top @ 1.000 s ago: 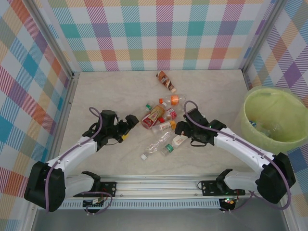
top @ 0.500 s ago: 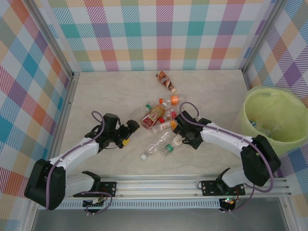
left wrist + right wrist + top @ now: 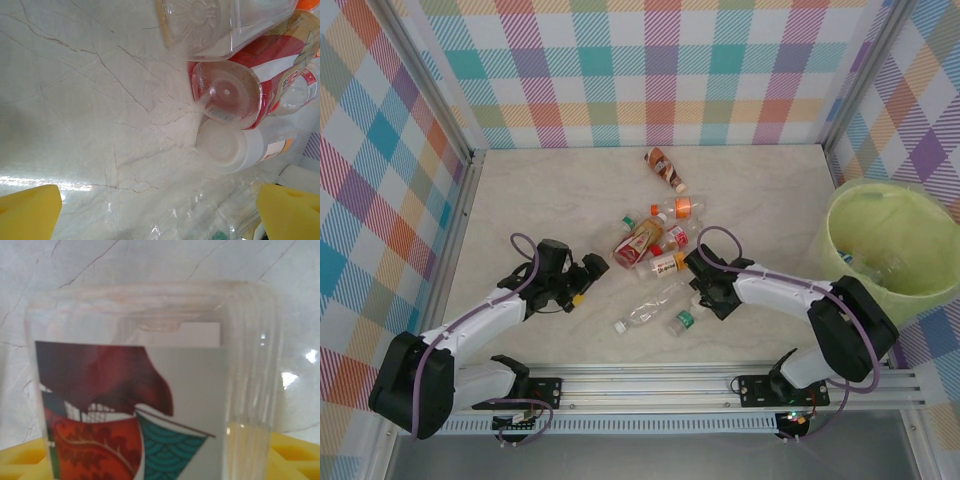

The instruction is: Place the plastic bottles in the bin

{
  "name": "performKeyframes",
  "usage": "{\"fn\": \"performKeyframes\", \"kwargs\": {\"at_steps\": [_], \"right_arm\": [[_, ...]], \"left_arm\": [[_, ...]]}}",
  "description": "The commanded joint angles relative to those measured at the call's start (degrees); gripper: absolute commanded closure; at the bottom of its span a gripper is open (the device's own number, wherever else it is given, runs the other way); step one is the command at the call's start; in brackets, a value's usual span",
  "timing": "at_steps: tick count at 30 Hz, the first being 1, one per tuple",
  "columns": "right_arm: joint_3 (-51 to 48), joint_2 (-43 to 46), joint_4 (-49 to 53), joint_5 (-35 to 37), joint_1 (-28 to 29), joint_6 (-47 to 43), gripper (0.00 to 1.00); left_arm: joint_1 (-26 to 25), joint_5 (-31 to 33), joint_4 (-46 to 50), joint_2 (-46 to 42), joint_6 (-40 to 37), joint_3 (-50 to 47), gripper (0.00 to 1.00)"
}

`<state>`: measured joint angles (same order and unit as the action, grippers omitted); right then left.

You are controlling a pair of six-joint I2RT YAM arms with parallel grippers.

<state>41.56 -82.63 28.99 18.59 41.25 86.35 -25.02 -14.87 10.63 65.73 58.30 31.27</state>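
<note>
Several plastic bottles lie in a cluster at mid-table. A brownish one lies apart at the back. A clear crushed one and a green-capped one lie nearer. The pale yellow-green bin stands at the right. My right gripper is low at the cluster's right side, its yellow fingers closing in on both sides of a clear bottle with a red and teal label. My left gripper is open, left of the cluster. Between its yellow fingertips is bare table, with bottle bases just ahead.
The bin holds a few clear bottles. Chequered walls close the table at the left, back and right. An aluminium rail runs along the near edge. Bare marble tabletop spreads at the back left.
My right gripper has slid in towards the cluster and is closing around the labelled bottle. The green-capped bottle has shifted nearer. My left gripper has sunk slightly and stays open.
</note>
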Motion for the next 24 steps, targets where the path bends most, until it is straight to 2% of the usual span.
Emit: {"fn": "performKeyframes", "kwargs": {"at_steps": [1, 7, 17, 24], "right_arm": [[-1.9, 2.0, 0.7, 2.2, 0.2, 2.2, 0.30], [-2.5, 2.9, 0.6, 2.1, 0.2, 3.2, 0.34], [-4.5, 10.8, 5.7, 7.0, 0.2, 2.4, 0.45], [-6.0, 14.2, 4.0, 8.6, 0.2, 1.7, 0.48]], "left_arm": [[-0.6, 1.2, 1.1, 0.4, -0.1, 0.1, 0.00], [-0.8, 1.0, 1.1, 1.5, 0.0, 0.6, 0.00], [-1.1, 1.1, 1.0, 2.4, 0.1, 1.2, 0.00], [-1.2, 1.1, 0.4, 3.3, 0.2, 1.4, 0.00]]}}
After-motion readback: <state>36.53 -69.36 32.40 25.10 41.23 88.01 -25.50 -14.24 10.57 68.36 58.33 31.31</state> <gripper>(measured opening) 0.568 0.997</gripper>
